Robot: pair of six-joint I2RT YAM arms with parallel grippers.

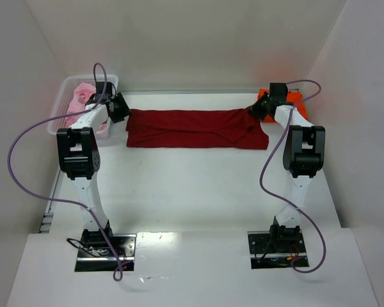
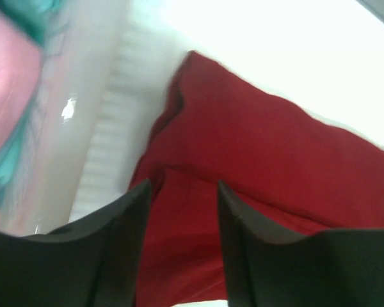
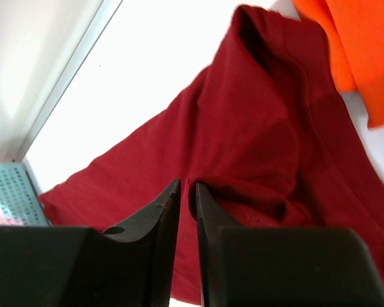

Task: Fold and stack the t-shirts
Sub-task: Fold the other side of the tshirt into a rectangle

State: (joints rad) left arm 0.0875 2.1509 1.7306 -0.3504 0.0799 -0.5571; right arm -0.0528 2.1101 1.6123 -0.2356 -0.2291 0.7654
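Observation:
A large dark red t-shirt (image 1: pixel 192 128) lies folded into a long strip across the back of the table. My left gripper (image 1: pixel 118 107) hovers at its left end, jaws open over the red cloth (image 2: pixel 275 153) with nothing between the fingers (image 2: pixel 137 211). My right gripper (image 1: pixel 256 109) is at the right end, its jaws only a narrow slit apart (image 3: pixel 187 183). A bunched fold of the red shirt (image 3: pixel 256 128) bulges beside the right fingertip. The bright orange t-shirt (image 1: pixel 296 96) (image 3: pixel 365 51) lies just behind that end. Pale pink t-shirts (image 1: pixel 83 93) and a teal one (image 2: pixel 25 13) fill the basket.
The white mesh basket (image 1: pixel 63 86) (image 2: pixel 89 96) stands at the back left, right against the red shirt's left end. White walls enclose the table on three sides. Both arm bases sit at the near edge, with purple cables looping beside the arms.

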